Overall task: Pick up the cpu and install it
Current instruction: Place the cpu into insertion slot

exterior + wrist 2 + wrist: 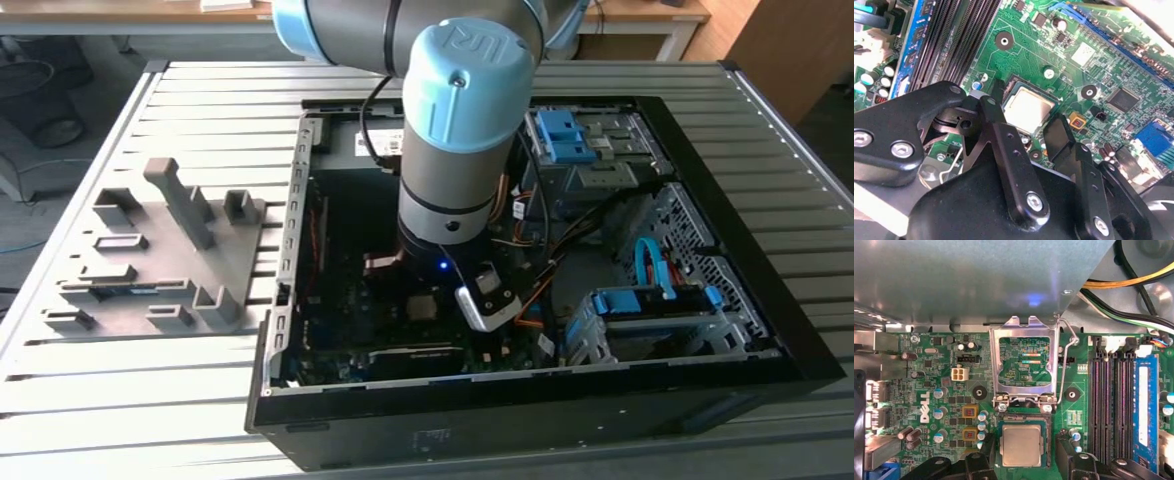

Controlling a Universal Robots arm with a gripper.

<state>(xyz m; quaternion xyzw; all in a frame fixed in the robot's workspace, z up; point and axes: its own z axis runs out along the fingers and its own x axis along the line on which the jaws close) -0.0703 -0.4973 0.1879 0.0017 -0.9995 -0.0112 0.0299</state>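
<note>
**Gripper.** The gripper (1025, 449) is spread open. Its two matte black fingers (1004, 145) stand one on each side of the cpu (1022, 445). In the first wrist view a gap shows between each finger and the chip.

**Cpu.** The cpu lies flat in the dark, rectangular socket (1022, 423) on the green motherboard (934, 370). It sits in the left part of the open black computer case (534, 420). The chip is square, so it has no long axis. Its smooth, pale silver-grey metal top faces up. Its edges run parallel to the socket frame and to the long dark memory slots (1104, 405) beside it.

**Socket hardware.** The bright stamped-metal load plate (1026, 332), a frame with an open window, is swung back clear of the cpu. Its thin wire lever (1064, 365) stands beside the plate.

**Surroundings.** The arm (461, 130), a grey tube with pale blue caps, reaches down into the case. A grey moulded fixture tray (160, 260) lies on the ribbed metal table (200, 90) at the exterior view's left.
</note>
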